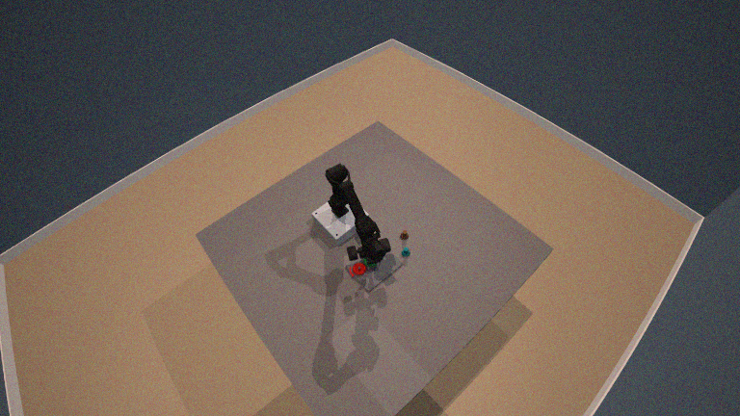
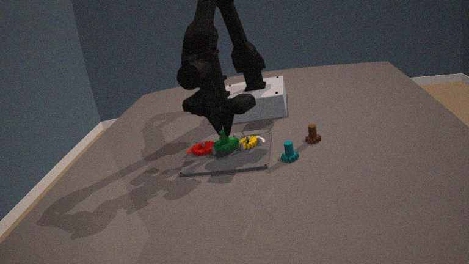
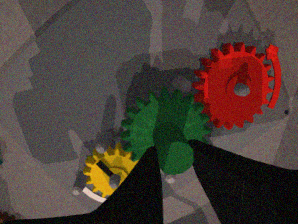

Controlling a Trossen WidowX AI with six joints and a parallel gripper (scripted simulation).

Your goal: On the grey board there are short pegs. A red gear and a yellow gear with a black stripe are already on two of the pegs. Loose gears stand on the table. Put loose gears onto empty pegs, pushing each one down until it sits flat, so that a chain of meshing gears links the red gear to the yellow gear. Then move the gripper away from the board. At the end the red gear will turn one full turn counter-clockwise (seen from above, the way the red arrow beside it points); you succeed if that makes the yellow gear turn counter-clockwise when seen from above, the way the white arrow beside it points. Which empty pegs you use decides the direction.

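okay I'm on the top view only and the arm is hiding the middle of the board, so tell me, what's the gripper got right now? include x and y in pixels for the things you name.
Observer: The exterior view shows the gripper (image 2: 224,132) (image 3: 172,149) shut on the green gear's (image 2: 226,144) (image 3: 167,125) upright handle.
Operator: And where's the yellow gear? I can't find it.
Observer: In the wrist view, the yellow gear (image 2: 248,142) (image 3: 107,167) is on the opposite side of the green gear from the red gear (image 1: 356,269) (image 2: 200,149) (image 3: 227,90).

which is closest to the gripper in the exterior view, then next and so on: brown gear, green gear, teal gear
1. green gear, between the fingertips
2. teal gear, right of the board
3. brown gear, behind teal, farther right
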